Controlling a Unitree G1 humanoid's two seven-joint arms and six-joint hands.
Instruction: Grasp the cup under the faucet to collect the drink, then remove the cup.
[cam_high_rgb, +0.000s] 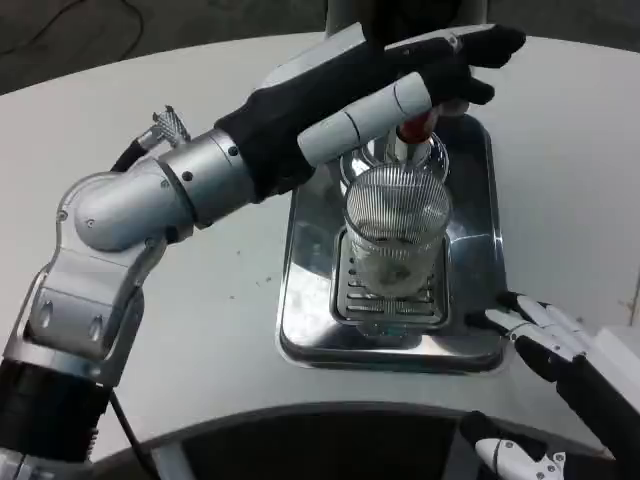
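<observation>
Right hand (560, 345), nearest camera, hovers open-fingered beside shiny steel drip tray (310, 330), holding nothing. Ribbed clear glass cup (396, 232) stands on tray grate under red-tipped faucet (415, 128). Left hand (400, 85), fingers extended, covers faucet lever, probably dispensing; hold unclear.

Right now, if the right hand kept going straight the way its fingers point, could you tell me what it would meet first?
Probably the glass cup: the right hand points over the metal drip tray's near right corner, fingertips above the rim. The glass cup stands further along.
</observation>
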